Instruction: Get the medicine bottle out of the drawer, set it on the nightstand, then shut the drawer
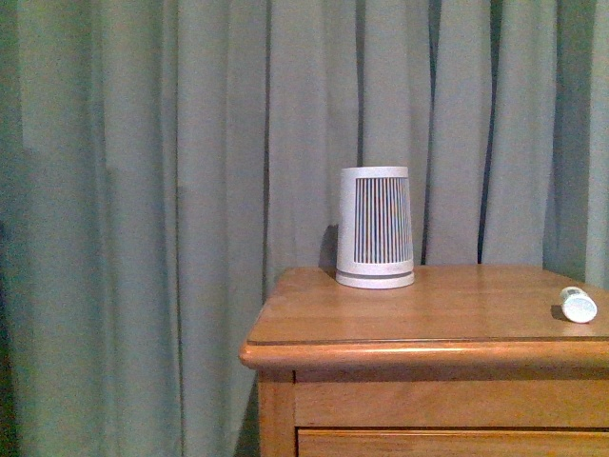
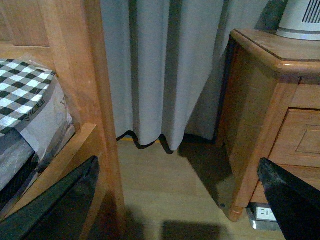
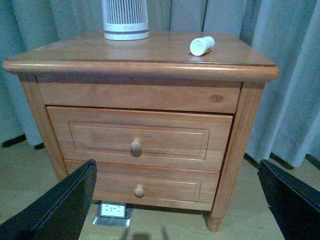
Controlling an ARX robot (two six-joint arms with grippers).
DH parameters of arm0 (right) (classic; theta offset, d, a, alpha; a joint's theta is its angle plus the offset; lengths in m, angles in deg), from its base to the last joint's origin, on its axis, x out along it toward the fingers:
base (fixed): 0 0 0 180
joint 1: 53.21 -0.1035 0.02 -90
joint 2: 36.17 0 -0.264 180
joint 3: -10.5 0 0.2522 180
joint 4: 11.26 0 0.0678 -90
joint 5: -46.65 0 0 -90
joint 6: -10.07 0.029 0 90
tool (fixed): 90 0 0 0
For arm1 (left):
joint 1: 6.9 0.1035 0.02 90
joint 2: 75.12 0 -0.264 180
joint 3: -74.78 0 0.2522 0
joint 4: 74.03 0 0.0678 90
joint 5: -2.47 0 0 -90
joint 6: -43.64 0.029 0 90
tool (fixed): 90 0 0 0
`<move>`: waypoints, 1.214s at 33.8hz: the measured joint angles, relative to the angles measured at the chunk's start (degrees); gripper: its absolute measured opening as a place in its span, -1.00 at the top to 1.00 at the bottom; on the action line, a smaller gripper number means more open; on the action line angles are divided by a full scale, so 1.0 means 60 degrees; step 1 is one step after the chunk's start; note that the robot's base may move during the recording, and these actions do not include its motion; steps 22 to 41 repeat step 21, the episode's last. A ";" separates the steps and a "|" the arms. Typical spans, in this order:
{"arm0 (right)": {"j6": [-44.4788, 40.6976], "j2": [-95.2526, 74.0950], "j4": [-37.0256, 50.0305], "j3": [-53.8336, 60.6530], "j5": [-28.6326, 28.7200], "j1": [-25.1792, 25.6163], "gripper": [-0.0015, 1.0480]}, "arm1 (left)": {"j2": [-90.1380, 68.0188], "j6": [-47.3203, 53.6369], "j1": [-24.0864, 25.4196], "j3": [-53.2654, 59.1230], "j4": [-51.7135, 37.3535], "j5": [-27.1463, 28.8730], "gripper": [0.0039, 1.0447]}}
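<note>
The small white medicine bottle (image 1: 578, 305) lies on its side on the nightstand (image 1: 428, 324) top near the right edge; it also shows in the right wrist view (image 3: 202, 45). The nightstand (image 3: 150, 95) faces my right gripper (image 3: 177, 200), which is open, empty and back from the cabinet front. The upper drawer (image 3: 137, 137) with its round knob (image 3: 136, 146) stands slightly out from the frame, almost shut. My left gripper (image 2: 180, 200) is open and empty, low over the floor to the left of the nightstand (image 2: 265, 100). Neither gripper shows in the front view.
A tall white container with dark slats (image 1: 375, 228) stands at the back of the nightstand top. The lower drawer (image 3: 140, 187) is shut. A floor socket plate (image 3: 112, 210) lies under the cabinet. A wooden bed frame (image 2: 95, 100) with checked bedding (image 2: 25, 90) is at the left. Grey curtains (image 1: 143, 190) hang behind.
</note>
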 joint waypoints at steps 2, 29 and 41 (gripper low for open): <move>-0.0004 0.0000 0.0000 0.0000 -0.0004 0.0000 -0.87 | 0.0000 0.0000 0.0000 0.0000 0.0000 0.0000 -0.88; -0.0004 0.0000 0.0000 0.0000 -0.0004 0.0000 -0.87 | 0.0000 0.0000 0.0000 0.0000 0.0000 0.0000 -0.88; -0.0004 0.0000 0.0000 0.0000 -0.0004 0.0000 -0.87 | 0.0000 0.0000 0.0000 0.0000 0.0000 0.0000 -0.88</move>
